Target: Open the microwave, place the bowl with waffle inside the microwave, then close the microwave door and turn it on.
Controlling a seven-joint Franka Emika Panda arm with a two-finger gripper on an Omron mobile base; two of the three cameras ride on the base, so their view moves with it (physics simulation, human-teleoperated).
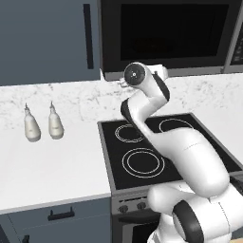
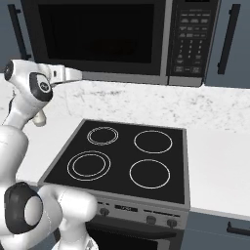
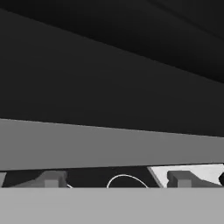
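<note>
— Above the black four-ring stovetop [image 2: 124,158], where does the large black microwave [image 2: 122,39] sit?
— Mounted over it, its wide dark-windowed microwave door [image 1: 173,33] shut flat.
— And the two-finger gripper [image 3: 116,179]?
— Raised to the door's lower left corner, right at the grey lower trim [image 3: 109,144]. Its dark fingertips [image 3: 52,178] stand well apart, nothing between them.
— Anything on the white marble counter [image 1: 52,161]?
— Two pale bottles [image 1: 42,124], side by side, left of the stovetop.

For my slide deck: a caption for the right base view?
Gripper reaching the closed microwave door's lower left edge, above the stovetop.
</note>
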